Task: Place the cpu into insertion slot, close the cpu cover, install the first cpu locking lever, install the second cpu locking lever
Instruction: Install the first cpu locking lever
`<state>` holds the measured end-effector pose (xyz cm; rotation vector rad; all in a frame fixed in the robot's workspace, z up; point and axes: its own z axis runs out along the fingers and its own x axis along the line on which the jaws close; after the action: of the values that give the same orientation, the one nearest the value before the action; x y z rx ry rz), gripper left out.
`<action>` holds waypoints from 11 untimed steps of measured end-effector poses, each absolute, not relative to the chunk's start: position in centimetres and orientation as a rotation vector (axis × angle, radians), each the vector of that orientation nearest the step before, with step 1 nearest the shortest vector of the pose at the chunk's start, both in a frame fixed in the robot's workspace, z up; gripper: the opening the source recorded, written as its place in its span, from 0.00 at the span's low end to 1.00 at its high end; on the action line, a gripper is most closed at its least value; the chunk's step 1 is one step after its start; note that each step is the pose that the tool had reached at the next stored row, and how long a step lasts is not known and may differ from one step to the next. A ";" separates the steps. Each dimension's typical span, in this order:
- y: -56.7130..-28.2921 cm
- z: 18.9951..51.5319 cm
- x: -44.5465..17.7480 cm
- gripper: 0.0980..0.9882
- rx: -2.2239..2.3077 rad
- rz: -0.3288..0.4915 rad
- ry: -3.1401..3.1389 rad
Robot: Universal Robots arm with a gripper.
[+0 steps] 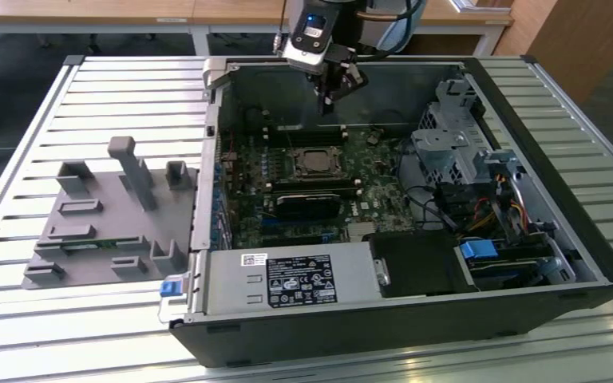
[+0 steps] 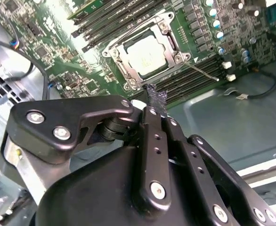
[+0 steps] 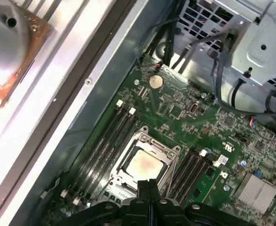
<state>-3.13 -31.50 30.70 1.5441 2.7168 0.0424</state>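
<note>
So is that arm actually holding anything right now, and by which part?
Nothing is held. The tool hangs above the board, shut with nothing in it. The cpu lies on the board, framed by the cpu cover.

Bright even daylight, soft shadows, some glare

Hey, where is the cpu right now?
The cpu sits in the insertion slot on the green board, mid-case in the exterior view, between two banks of memory slots, with the gripper hovering nearby.
</note>
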 end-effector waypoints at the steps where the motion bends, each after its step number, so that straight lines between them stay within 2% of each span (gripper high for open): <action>1: -31.5 30.7 -3.1 0.01 1.527 0.042 2.726; 11: -31.5 30.7 -3.1 0.01 1.375 0.044 2.808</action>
<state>-3.13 -31.49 30.70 1.3750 2.8080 0.0439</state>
